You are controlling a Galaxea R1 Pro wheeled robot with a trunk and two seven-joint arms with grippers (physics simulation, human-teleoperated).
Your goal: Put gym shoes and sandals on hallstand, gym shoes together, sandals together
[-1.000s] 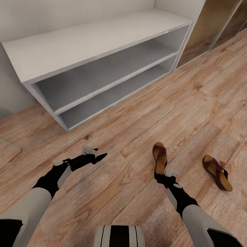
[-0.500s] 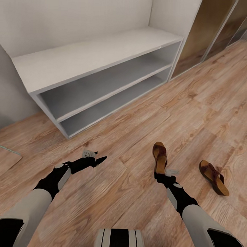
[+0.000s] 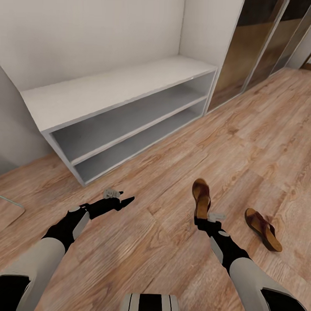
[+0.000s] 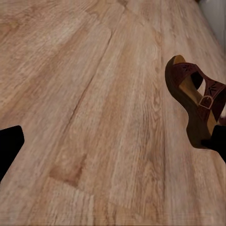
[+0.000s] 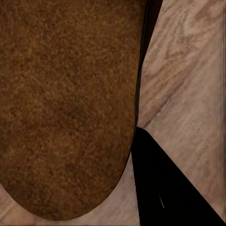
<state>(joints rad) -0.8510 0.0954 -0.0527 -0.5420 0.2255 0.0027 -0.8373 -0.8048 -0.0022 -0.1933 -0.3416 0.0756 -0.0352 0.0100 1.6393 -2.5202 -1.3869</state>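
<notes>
right claw (image 3: 202, 218): closed on the heel end of the near sandal (image 3: 201, 198), which it holds tilted up, toe pointing away from the robot toward the hallstand; the right wrist view has the tan footbed (image 5: 66, 103) pressed close against one dark finger (image 5: 165, 188).
left claw (image 3: 127, 200): held low over the corridor floor (image 3: 245, 145), holding nothing; its dark fingers (image 3: 122, 201) look drawn together in the head view, yet the left wrist view puts dark tips at opposite edges, so i cannot tell how wide it stands.
second sandal (image 3: 262, 228): lying on the floor to the right of the right arm, well apart from the held one; brown straps up, a buckle visible on the held one's strap in the left wrist view (image 4: 200, 106).
hallstand (image 3: 108, 93): pale grey-white unit against the wall ahead and to the left, with a flat bench top and two open shelf levels below; nothing lies on the top or on the visible parts of the shelves.
floor: light brown wood planks with clear grain, running from the robot's base up to the hallstand.
sliding doors (image 3: 249, 46): dark, brown-tinted panels with pale frames, just right of the hallstand.
robot arms: both reach forward and down, left arm toward the hallstand's near corner, right arm toward the held sandal.
</notes>
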